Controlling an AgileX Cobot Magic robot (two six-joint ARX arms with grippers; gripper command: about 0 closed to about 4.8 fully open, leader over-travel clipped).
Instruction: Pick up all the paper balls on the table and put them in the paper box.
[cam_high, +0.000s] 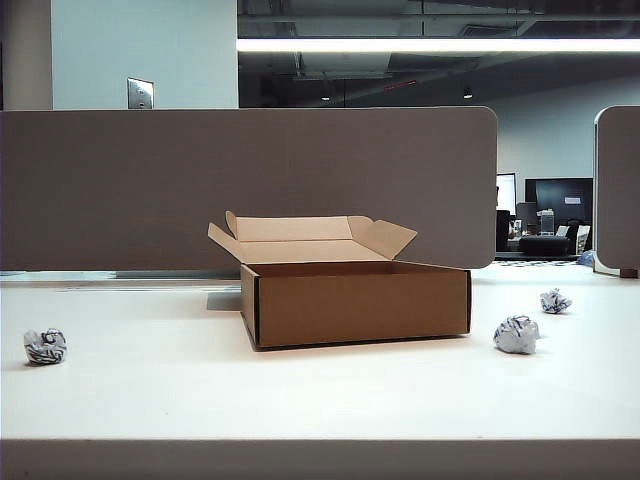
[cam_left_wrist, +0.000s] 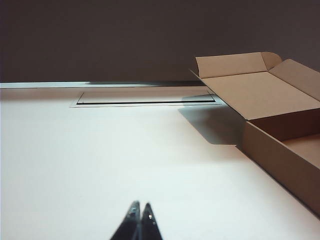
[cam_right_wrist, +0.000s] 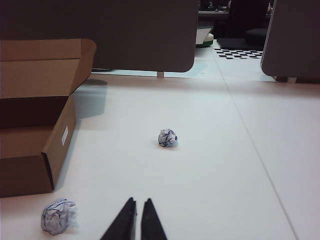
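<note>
Paper box (cam_high: 355, 305) sits open mid-desk (cam_high: 300, 400). I see one paper ball (cam_high: 45, 346) near the left edge, two (cam_high: 516, 335) (cam_high: 555, 301) toward the right. Left gripper (cam_left_wrist: 139, 210) and right gripper (cam_right_wrist: 138, 206) hang over the desk near its front edge, jaws pressed together, empty.

A grey partition panel (cam_high: 250, 185) stands behind.

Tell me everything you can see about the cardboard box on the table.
The paper box is a shallow rectangular box of plain brown cardboard with dark corner edges. It stands open on the white table, near the middle, its hinged lid tilted up and back with tan flaps spread at both sides. The right wrist view shows a small white label on one side wall. What shows of the inside looks empty. Nothing but the table touches it; the paper balls lie apart from it, and neither gripper is near it.
</note>
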